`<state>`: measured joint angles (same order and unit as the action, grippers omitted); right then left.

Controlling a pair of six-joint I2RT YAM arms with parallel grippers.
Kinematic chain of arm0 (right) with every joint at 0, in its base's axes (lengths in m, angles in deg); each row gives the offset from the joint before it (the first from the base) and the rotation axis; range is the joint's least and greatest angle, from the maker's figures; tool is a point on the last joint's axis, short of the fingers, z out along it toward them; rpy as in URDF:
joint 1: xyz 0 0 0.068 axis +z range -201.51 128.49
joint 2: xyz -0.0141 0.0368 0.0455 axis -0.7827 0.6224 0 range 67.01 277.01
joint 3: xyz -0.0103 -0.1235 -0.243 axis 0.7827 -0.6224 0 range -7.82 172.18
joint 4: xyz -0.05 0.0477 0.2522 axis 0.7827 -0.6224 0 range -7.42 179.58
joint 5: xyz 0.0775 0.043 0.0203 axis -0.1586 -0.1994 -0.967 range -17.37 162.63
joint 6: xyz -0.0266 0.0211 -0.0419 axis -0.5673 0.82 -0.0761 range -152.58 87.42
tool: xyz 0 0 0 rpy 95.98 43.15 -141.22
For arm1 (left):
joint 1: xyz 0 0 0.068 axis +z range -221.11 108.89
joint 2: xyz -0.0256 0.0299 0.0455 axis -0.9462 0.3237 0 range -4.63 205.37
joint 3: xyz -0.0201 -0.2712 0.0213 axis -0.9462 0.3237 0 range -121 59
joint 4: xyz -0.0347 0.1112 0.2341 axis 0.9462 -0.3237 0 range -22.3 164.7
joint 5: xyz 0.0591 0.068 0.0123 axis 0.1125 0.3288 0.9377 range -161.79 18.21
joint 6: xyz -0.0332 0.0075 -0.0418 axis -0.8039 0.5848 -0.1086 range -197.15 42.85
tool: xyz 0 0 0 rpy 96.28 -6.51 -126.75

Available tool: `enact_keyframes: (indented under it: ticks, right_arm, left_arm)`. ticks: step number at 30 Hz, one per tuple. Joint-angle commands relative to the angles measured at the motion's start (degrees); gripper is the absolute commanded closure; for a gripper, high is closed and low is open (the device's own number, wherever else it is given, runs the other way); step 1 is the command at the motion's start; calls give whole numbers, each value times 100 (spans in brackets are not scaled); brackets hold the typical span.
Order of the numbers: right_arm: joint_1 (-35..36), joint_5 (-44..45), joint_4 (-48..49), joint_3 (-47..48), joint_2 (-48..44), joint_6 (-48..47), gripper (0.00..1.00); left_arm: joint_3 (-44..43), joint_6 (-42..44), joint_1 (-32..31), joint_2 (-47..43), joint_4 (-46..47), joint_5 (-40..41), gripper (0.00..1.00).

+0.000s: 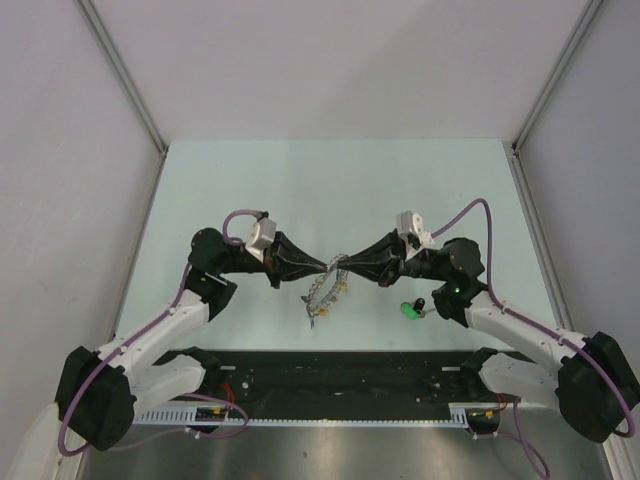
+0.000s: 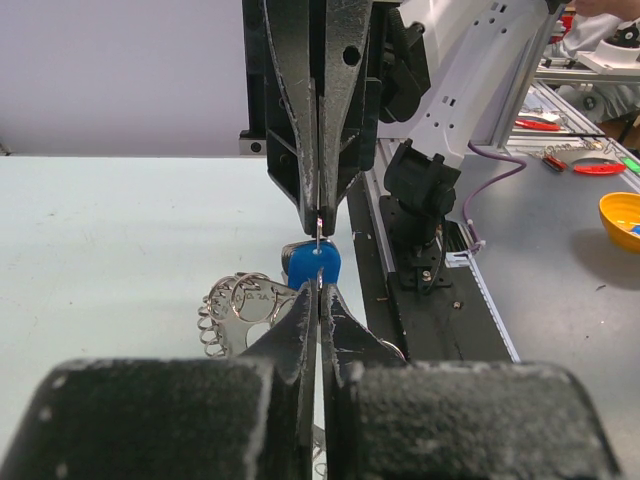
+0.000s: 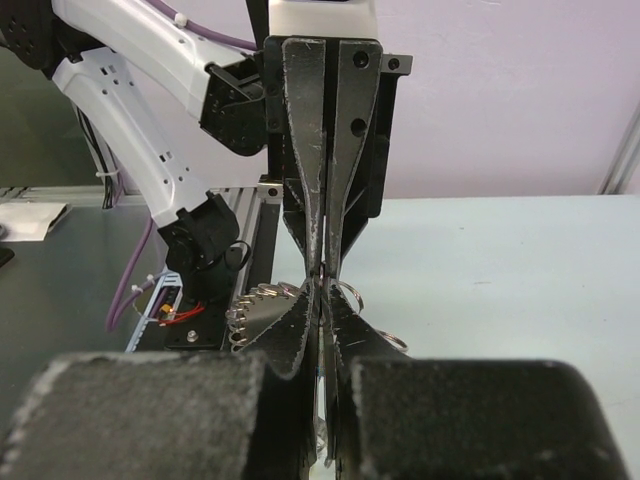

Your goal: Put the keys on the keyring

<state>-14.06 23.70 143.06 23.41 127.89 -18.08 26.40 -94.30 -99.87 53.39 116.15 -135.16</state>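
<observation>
The left hand and the right hand meet tip to tip above the bench, both with jaws pressed fully together. The blue key sits right at the left hand's fingertips, which apparently pinch only thin metal of the ring. Just beyond it, the right hand nips a thin wire loop that seems to belong to the keyring. The rest of the ring trails below and to one side of the two tips. The main risk is the fineness of both grips: each hand has only a sliver of metal, so a small sideways pull by either arm could twist the key or spring the loop out of the pads. If either slips, ring and key would probably drop to the bench under the hands and the threading would need a fresh pick. With the tips this close, any inward push could also knock the fingers together. Whether the loop passes through the key's hole cannot be told. A green key lies apart, beside the right arm, not yet on the ring.
</observation>
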Motion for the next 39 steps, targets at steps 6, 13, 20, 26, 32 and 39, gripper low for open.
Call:
enact_keyframes:
  ticks: [6,13,20,26,32,39]
  right_arm:
    - [60,76,383,209,82,0,100]
    - [78,15,427,218,143,17,100]
    - [96,-12,410,218,205,-18,100]
    - [96,-47,392,209,161,-9,100]
    - [104,-73,357,218,152,-18,100]
    - [131,-108,392,217,196,-9,100]
  left_arm:
    - [-10,-96,-16,-107,346,-8,100]
    - [-18,-122,-16,-98,372,-26,100]
    - [-10,-149,-25,-98,399,-61,100]
    - [-1,-157,-34,-98,407,-35,100]
    - [8,-175,-25,-107,434,-35,100]
    - [17,-219,-34,-98,495,-35,100]
